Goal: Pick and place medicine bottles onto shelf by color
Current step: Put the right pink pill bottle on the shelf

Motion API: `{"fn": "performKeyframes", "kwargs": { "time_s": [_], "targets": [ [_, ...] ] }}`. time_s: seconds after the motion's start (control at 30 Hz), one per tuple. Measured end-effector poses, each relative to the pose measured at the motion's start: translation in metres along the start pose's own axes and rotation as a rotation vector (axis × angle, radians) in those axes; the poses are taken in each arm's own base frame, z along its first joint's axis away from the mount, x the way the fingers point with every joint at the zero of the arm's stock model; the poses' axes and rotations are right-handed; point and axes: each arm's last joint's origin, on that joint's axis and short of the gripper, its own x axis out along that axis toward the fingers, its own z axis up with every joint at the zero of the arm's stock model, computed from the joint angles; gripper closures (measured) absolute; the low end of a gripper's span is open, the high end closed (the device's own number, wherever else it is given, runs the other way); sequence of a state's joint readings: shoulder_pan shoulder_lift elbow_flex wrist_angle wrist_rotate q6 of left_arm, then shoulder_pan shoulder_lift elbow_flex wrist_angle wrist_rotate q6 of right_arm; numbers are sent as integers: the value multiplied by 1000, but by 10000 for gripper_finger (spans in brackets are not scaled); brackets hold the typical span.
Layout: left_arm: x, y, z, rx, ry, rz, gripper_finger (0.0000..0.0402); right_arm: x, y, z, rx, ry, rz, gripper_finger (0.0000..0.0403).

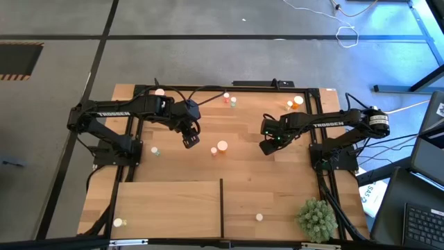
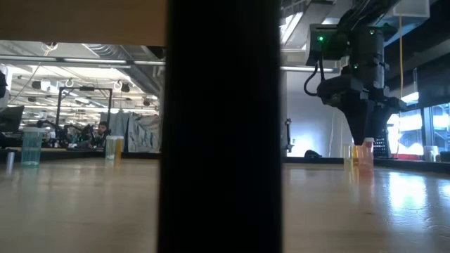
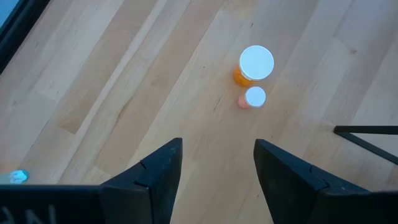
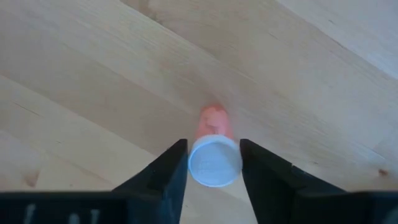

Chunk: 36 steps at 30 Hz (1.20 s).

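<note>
Red bottle (image 4: 214,149) between right end effector (image 4: 213,163) fingers.

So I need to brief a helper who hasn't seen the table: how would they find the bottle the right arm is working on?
Start at the right arm's gripper over the bare tabletop, above the shelf. A small red bottle with a white cap stands upright between its fingers. Unlike the pair of orange and red bottles near the left gripper, it stands alone.
</note>
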State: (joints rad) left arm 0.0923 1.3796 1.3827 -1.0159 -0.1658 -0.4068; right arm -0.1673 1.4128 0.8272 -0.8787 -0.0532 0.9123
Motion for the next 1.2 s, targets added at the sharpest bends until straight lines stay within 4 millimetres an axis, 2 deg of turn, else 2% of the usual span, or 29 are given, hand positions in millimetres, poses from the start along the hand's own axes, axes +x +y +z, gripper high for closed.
{"fn": "performKeyframes", "kwargs": {
  "time_s": [0.13, 0.4, 0.57, 0.8, 1.0, 1.2],
  "targets": [
    [0, 0, 0, 0, 0, 0, 208, 0, 0, 0, -1, -8, 0, 276],
    [0, 0, 0, 0, 0, 0, 208, -1, 1, 0, -1, -2, 8, 275],
    [0, 0, 0, 0, 0, 0, 208, -12, 8, 4, -11, 1, 44, 275],
    [0, 0, 1, 30, -12, -5, 208, -45, 25, 15, -88, -60, 114, 275],
    [-1, -5, 11, 118, -112, -40, 208, -85, 44, 25, -156, -212, 180, 275],
    [-3, -10, 23, 203, -251, -75, 207, -117, 58, 26, -229, -334, 224, 275]
  ]
}}
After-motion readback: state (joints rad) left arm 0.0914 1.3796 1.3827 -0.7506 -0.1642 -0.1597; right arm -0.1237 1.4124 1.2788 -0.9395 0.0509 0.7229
